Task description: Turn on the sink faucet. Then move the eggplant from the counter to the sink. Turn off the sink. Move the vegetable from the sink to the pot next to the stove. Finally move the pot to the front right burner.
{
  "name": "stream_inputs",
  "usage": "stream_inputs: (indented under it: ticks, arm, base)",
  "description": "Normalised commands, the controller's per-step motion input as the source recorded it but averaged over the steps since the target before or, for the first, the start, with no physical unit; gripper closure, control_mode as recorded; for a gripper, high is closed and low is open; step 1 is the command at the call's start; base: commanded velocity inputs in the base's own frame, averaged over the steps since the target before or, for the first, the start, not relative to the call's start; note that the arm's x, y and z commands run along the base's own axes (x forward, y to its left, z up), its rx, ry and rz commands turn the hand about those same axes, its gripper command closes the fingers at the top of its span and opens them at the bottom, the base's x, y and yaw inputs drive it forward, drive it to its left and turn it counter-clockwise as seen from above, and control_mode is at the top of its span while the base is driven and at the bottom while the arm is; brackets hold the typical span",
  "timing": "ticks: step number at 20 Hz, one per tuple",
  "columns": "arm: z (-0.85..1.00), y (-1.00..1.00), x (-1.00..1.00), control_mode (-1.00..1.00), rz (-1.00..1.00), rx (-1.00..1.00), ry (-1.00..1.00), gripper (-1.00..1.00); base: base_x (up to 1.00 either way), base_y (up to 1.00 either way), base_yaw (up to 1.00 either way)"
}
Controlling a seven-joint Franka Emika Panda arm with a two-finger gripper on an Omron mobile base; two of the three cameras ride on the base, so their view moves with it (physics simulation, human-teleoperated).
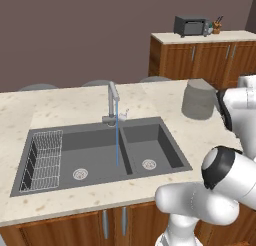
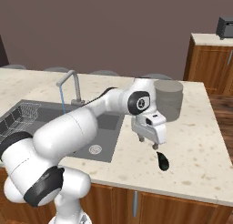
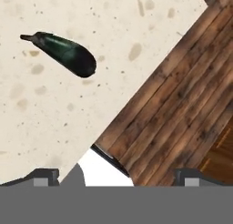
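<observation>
Eggplant (image 3: 63, 53): small, very dark, elongated; lies flat on the beige speckled counter (image 2: 200, 141) to the right of the sink (image 1: 100, 150), near the counter's front edge, untouched. In the right base view it sits just below and slightly forward of the gripper (image 2: 148, 143), apart from it. In the hand view it lies toward the upper left, well off the line between the fingertips (image 3: 45, 176), its long axis slanting from the thin stem end at upper left to the rounded end at lower right; the hand appears to need shifting toward it and perhaps rolling, so that the jaws cross the short axis. Gripper: one arm only, hovering over the counter edge with wooden floor beneath part of its view; fingers spread wide, holding and touching nothing. Sink faucet (image 1: 113, 102): a thin blue stream falls from the spout into the left basin, so the water step reads as done. Grey ribbed cylinder (image 1: 198, 99): stands on the counter behind the arm; whether it would obstruct the carry is hard to judge from here.
</observation>
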Motion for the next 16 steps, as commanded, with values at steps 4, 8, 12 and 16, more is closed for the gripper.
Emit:
stream_inputs:
  ticks: [4,8,12,16]
  arm:
    - [-0.36,-0.19,0.10,-1.00,0.19,0.00,0.00,-1.00]
    - [-0.35,-0.15,0.18,-1.00,0.23,0.00,-0.02,-1.00]
    - [-0.33,-0.10,0.21,-1.00,0.30,0.01,-0.08,-1.00]
    - [-0.21,-0.06,0.24,-1.00,0.31,0.05,-0.04,-1.00]
  base:
    - [0.00,0.00,0.00]
    - [0.00,0.00,0.00]
    - [0.00,0.00,0.00]
    - [0.00,0.00,0.00]
